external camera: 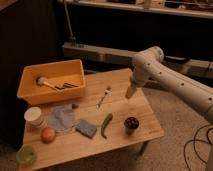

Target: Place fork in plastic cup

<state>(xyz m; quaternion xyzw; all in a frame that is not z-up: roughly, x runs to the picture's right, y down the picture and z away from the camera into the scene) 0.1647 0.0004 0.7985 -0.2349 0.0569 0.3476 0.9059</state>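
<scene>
The fork lies flat in the middle of the wooden table, pale head toward the back, slim handle pointing to the front left. My gripper hangs from the white arm a little to the right of the fork, above the table and apart from it, open with nothing in it. Three cups stand on the table: a white one at the left, a translucent green one at the front left corner, and a small dark one at the front right. I cannot tell which is the plastic cup.
A yellow bin at the back left holds a pale-headed brush and dark sticks. A green pepper, a blue sponge, a grey cloth and an orange fruit lie toward the front.
</scene>
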